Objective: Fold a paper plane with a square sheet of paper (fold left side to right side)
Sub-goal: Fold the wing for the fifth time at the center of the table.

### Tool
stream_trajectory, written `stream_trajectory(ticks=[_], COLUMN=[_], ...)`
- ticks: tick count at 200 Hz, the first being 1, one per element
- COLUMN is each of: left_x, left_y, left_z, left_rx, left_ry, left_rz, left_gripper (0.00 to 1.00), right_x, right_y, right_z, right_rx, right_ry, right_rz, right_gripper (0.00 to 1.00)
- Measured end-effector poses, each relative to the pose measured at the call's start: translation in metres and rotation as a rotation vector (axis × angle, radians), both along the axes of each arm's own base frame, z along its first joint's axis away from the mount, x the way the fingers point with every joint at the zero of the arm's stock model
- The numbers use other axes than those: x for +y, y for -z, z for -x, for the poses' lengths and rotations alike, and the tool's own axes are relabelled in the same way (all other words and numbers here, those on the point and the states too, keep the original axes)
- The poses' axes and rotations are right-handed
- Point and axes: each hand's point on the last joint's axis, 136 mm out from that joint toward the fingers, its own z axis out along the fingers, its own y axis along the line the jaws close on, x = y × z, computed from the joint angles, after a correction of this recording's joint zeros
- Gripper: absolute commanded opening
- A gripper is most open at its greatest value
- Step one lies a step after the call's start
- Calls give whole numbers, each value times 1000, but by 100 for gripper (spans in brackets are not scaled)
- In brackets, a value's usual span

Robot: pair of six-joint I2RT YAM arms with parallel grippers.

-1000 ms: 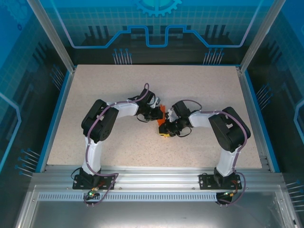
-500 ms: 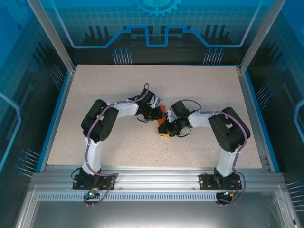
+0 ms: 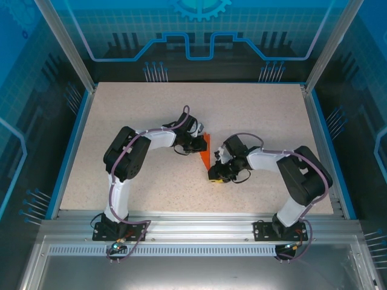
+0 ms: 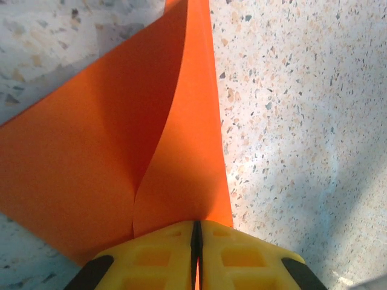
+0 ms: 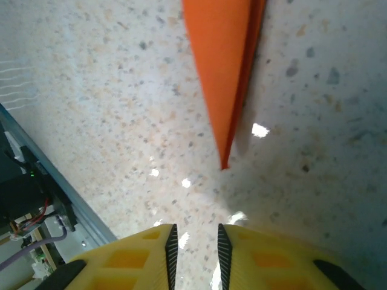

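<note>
Paper looks thin, limp and tear-prone, mid-worktop, left gripper jaws nearly shut, pressing down on it, right gripper jaws slightly apart, empty, near the tip: you'd best pinch lightly along a crease.

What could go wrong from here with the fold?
1. The left hand presses down on the orange paper at one end, and the layers gape apart there, so the crease may spring open.
2. The right hand sits off the paper's pointed end with its jaws narrowly apart. Moving back in could nudge or crumple that point.
</note>
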Motion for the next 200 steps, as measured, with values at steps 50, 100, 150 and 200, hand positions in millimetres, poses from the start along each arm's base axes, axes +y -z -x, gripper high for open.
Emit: stream_trajectory(ticks=[50,100,150,200], left_x=[1,1,1,1], left_y=[0,0,0,0], left_z=[-1,-1,-1,-1], left_rx=[-4,-4,-4,-4], left_ry=[-4,-4,-4,-6], left_rz=[-3,-4,-4,-5], left_gripper=[13,13,13,13], right_x=[12,20,18,16], right_y=[-19,-2,17,18], right_z=[-47,-80,-79,-69], right_rx=[-80,-85,-48,-61], right_ry=[100,175,205,200], right_rz=[-67,-37,17,47], right_gripper=[5,6,6,7])
